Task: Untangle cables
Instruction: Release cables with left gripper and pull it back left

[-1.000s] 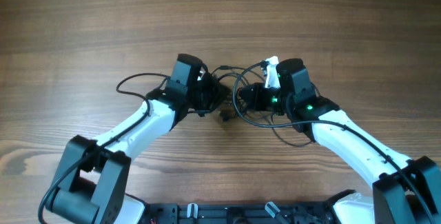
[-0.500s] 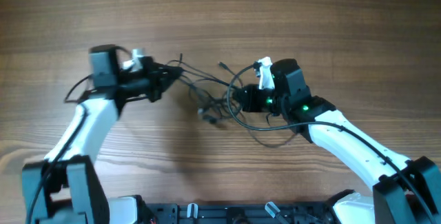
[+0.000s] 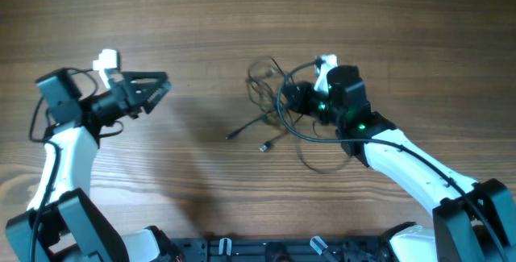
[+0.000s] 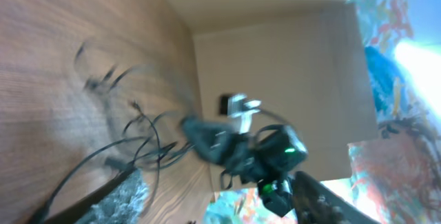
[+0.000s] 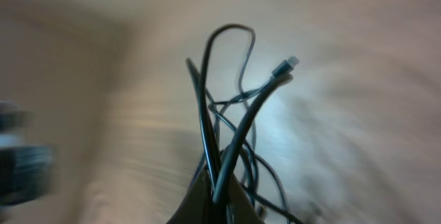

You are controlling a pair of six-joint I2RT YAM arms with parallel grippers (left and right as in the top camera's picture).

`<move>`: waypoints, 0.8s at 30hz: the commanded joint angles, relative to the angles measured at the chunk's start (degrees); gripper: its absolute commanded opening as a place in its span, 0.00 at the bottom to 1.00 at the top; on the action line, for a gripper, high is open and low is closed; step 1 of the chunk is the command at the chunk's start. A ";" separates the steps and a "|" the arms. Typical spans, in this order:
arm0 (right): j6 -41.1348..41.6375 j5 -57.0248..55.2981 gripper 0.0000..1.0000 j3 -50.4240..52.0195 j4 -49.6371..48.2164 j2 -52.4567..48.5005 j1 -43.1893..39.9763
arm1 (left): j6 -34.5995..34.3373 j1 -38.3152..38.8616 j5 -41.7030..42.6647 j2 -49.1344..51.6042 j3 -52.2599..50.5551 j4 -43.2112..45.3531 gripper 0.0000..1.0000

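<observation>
Black cables [image 3: 270, 81] stay clamped in the right gripper [image 3: 292, 97], while the left gripper [image 3: 158, 85] has swung away, spread empty.

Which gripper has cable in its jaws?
The right gripper: the cables bunch out from its shut jaws. The left gripper sits well apart from them, open and empty.

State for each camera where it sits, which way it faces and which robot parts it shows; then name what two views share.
Overhead: above the table, facing down; shows both arms, left gripper and right gripper.
Left wrist: on the left arm, facing across the table at the right arm; own finger bottom-left, blurred.
Right wrist: behind its fingers, facing the cables they pinch.
Shared: all three show the cables.
</observation>
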State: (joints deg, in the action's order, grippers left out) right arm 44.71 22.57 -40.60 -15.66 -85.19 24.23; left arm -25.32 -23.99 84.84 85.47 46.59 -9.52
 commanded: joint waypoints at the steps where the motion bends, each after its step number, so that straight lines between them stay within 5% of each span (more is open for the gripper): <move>1: -4.02 12.07 0.05 -0.96 -8.26 0.26 0.35 | 3.72 5.53 -5.95 -0.94 0.48 -1.51 0.76; 5: 1.60 7.80 0.14 -0.96 -6.40 0.26 0.35 | 3.69 11.04 -12.37 -0.94 0.48 -1.51 0.82; 8: -0.85 23.71 0.13 -0.96 -11.21 0.26 0.37 | 3.72 14.64 -16.35 -0.94 0.48 -1.53 0.86; 9: -4.55 25.35 0.22 -0.96 -10.51 0.26 0.37 | 3.69 15.34 -17.14 -0.94 0.48 -1.51 0.86; 10: -7.54 21.51 0.61 -0.96 -6.67 0.26 0.35 | 3.69 16.00 -18.25 -0.94 0.48 -1.49 0.87; 11: -6.88 13.62 0.86 -0.96 -1.36 0.26 0.28 | 3.69 16.37 -19.10 -0.94 0.48 -1.49 0.88; 13: 1.36 -5.07 0.99 -0.96 10.34 0.26 0.28 | 3.58 16.87 -19.96 -0.94 0.48 -1.53 0.90; 20: -5.97 -7.30 0.99 -0.98 7.78 2.01 0.17 | 2.23 18.32 -22.91 -0.94 0.48 -3.63 0.90; 24: -5.92 -7.98 1.00 -0.98 7.30 6.43 -1.03 | -3.50 22.75 -31.43 -0.94 0.48 -8.00 0.77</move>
State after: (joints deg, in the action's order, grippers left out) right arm 40.27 17.21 -41.28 -8.25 -83.15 24.27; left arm -24.23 -4.78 61.25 85.47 46.68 -14.94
